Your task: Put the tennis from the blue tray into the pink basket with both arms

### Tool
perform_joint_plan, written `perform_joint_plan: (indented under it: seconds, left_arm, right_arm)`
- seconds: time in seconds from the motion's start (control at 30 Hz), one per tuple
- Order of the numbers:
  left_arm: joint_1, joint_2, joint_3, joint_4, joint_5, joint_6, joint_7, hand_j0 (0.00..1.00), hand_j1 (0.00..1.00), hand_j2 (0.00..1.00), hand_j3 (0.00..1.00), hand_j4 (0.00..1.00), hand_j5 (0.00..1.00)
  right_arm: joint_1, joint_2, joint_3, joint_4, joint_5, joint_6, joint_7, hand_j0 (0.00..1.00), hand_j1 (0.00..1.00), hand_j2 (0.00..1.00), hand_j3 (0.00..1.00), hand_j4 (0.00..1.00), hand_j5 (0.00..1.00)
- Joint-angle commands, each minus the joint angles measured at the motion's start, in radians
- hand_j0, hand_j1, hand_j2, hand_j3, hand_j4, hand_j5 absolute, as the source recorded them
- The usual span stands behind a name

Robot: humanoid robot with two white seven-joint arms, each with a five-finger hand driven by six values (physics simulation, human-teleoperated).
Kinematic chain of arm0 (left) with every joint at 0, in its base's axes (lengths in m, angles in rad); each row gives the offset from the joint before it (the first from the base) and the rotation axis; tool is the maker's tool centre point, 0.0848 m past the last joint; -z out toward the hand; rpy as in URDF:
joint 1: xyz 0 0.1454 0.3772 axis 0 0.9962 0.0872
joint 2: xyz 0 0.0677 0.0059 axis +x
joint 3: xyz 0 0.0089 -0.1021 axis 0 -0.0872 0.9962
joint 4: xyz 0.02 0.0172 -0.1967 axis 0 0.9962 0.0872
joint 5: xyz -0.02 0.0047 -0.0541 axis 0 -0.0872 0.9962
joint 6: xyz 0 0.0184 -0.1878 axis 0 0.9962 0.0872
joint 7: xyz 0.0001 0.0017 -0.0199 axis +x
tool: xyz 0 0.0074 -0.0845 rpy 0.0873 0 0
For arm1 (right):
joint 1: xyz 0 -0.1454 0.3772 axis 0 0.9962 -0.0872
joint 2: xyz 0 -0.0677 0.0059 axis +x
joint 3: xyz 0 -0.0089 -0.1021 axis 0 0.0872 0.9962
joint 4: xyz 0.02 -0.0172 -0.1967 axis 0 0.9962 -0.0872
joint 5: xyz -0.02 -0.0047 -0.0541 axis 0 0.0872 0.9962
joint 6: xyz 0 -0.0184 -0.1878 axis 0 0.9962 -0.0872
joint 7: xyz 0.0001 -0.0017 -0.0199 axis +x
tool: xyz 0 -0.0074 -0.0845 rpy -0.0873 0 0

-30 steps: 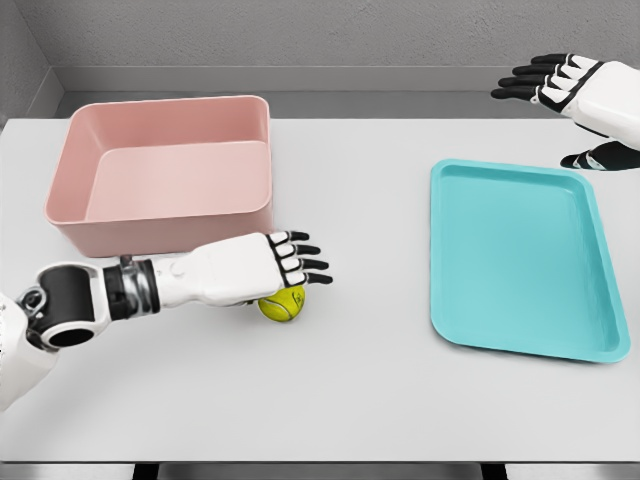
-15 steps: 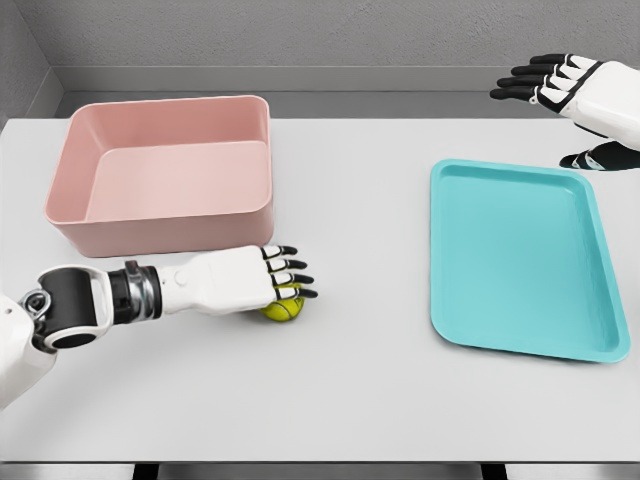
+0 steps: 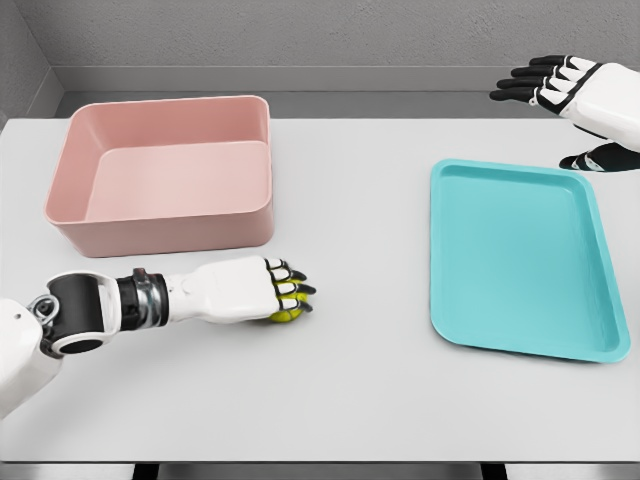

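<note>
Yellow-green item: tennis ball (image 3: 286,311) — on the bare white table (image 3: 330,400), in front of the pink basket and well apart from the blue tray; only slivers of it show between the fingers.

Nearest holder: left hand (image 3: 262,291) — its arm enters at the lower left and lies low across the table; fingers (image 3: 290,293) curled down over the ball, closed round it from above and from the far side.

Ball relative to hand: under the fingertips, at the far end of the palm — the ball looks to be touching the table, so the grasp reads as just made, not lifted.

Risk, grip: the hold seems to sit on the fingertips more than in the palm — a round ball could squirt out forward on the lift and roll off across the table.

Risk, path: the near wall of the basket stands between hand and cavity — a lift that is too low could knock the ball or knuckles against the rim.

Middle ground, left: pink basket (image 3: 160,205) — open-topped, nothing seen inside, just beyond the left hand.

Middle ground, right: blue tray (image 3: 520,258) — flat, nothing on it.

Far right: right hand (image 3: 555,83) — raised beyond the tray's far corner, fingers spread and relaxed, holding nothing.

Risk, release: opening over the rim rather than the cavity could bounce the ball back onto the table.
</note>
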Motion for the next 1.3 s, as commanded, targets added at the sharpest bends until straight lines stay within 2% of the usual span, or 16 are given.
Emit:
perform_joint_plan:
  seconds: [0.0,0.3,0.47,0.9,1.1,1.27]
  left_arm:
    - [0.000,0.001,-0.002,0.000,0.000,-0.002,-0.008,0.60,0.60,0.60,0.60,0.60,0.60]
    - [-0.018,0.026,-0.001,0.000,0.020,-0.002,-0.008,0.37,0.37,0.37,0.37,0.37,0.37]
    - [-0.034,0.030,-0.002,0.002,0.055,-0.002,-0.005,0.37,0.37,0.37,0.37,0.37,0.37]
    - [-0.032,0.018,0.004,0.005,0.301,-0.002,0.001,0.36,0.36,0.36,0.36,0.36,0.36]
    - [-0.040,-0.051,0.013,0.002,0.358,-0.002,0.003,0.36,0.36,0.36,0.36,0.36,0.36]
    - [-0.092,-0.091,0.035,0.002,0.414,-0.002,0.004,0.36,0.36,0.36,0.36,0.36,0.36]
  right_arm:
    - [0.000,-0.001,0.000,-0.001,-0.006,0.002,-0.001,1.00,1.00,1.00,1.00,1.00,1.00]
    - [0.000,-0.001,0.000,-0.002,-0.006,0.002,-0.001,1.00,1.00,1.00,1.00,1.00,1.00]
    - [0.000,-0.001,0.000,-0.002,-0.006,0.002,-0.001,1.00,1.00,1.00,1.00,1.00,1.00]
    - [0.002,-0.001,0.000,-0.004,-0.006,0.002,-0.001,1.00,1.00,1.00,1.00,1.00,1.00]
    - [0.002,-0.001,0.000,-0.004,-0.006,0.002,-0.001,1.00,1.00,1.00,1.00,1.00,1.00]
    - [0.002,-0.002,0.000,-0.004,-0.006,0.002,-0.001,1.00,1.00,1.00,1.00,1.00,1.00]
